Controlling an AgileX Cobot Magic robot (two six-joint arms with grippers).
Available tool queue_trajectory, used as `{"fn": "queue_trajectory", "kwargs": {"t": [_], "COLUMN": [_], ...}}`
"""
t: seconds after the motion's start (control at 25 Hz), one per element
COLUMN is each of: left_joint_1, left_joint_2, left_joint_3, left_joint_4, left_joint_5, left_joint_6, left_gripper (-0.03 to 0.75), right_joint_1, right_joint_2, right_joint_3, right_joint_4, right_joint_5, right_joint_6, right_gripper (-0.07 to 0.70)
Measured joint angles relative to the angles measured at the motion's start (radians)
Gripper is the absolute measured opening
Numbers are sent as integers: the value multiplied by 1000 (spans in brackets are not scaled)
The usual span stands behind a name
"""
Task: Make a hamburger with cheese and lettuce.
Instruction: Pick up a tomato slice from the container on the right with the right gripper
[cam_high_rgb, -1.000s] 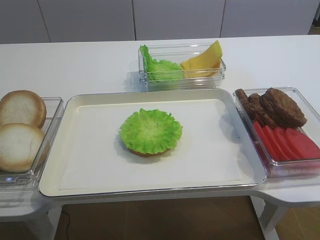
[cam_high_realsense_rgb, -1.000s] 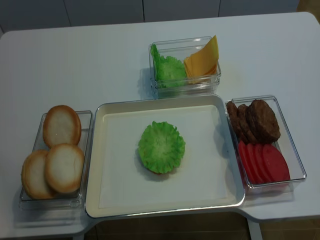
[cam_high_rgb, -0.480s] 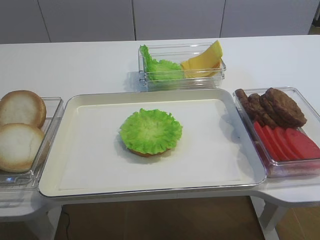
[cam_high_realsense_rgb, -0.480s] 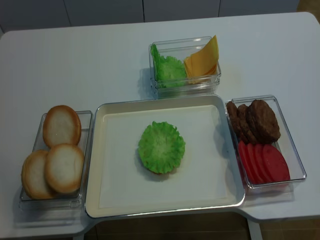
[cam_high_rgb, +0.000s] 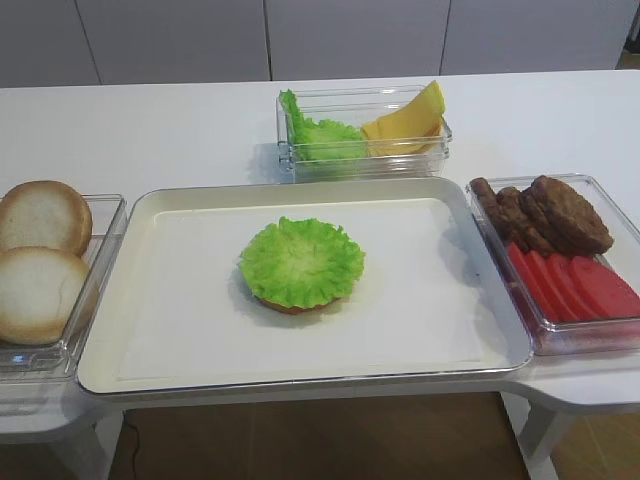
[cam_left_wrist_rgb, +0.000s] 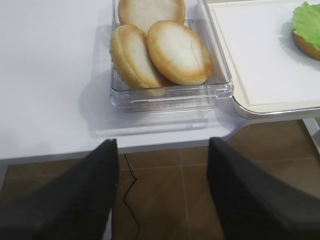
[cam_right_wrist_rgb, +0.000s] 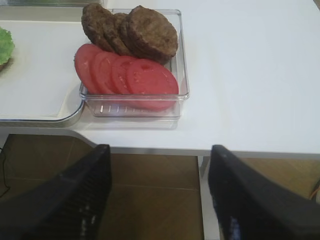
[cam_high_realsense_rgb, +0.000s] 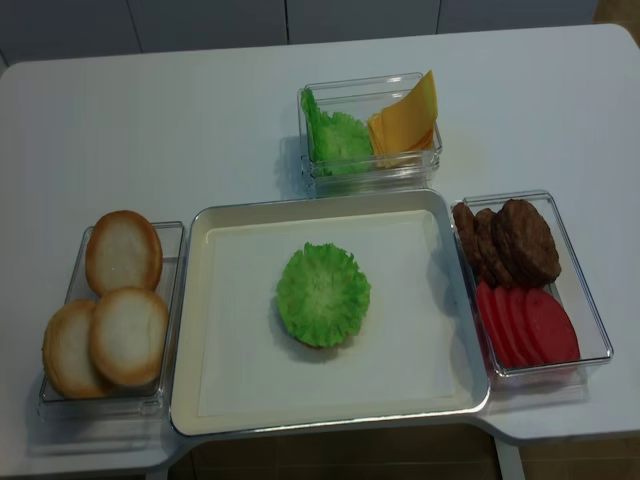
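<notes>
A cream tray (cam_high_rgb: 150, 215) is set at the middle of a white table (cam_high_rgb: 150, 130), and the hamburger (cam_high_rgb: 301, 264) is seen near the tray's centre: a thin brown bun base topped by a frilly green leaf. Behind the tray, a clear box (cam_high_rgb: 363, 160) holds more lettuce (cam_high_rgb: 312, 135) on its left side and the cheese (cam_high_rgb: 410, 118) leaning on its right. To the tray's left, pale bun halves (cam_high_realsense_rgb: 122, 305) are kept in another clear box (cam_left_wrist_rgb: 172, 97); to its right, a third box (cam_right_wrist_rgb: 182, 60) carries brown patties (cam_right_wrist_rgb: 135, 31) at the back and red slices (cam_right_wrist_rgb: 127, 74) at the front. The right gripper (cam_right_wrist_rgb: 159, 197) is held off the table's near edge, below the third box, its jaws partly open with nothing between them. The left gripper (cam_left_wrist_rgb: 162, 192) is likewise parted and empty, below the bun box, with its fingertips in view and its jaws partly open.
</notes>
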Motion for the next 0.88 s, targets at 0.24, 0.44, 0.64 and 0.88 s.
{"fn": "queue_trajectory", "kwargs": {"t": [0.24, 0.44, 0.64, 0.88], "left_joint_1": [0, 0, 0, 0], "left_joint_2": [0, 0, 0, 0], "left_joint_3": [0, 0, 0, 0], "left_joint_4": [0, 0, 0, 0], "left_joint_5": [0, 0, 0, 0], "left_joint_6": [0, 0, 0, 0], "left_gripper": [424, 424, 424, 424], "right_joint_1": [0, 0, 0, 0], "right_joint_2": [0, 34, 253, 564], "right_joint_3": [0, -20, -107, -226], "right_joint_4": [43, 152, 179, 179], "right_joint_5": [-8, -58, -92, -203], "right_joint_6": [0, 58, 77, 80], "right_gripper": [464, 463, 463, 463]}}
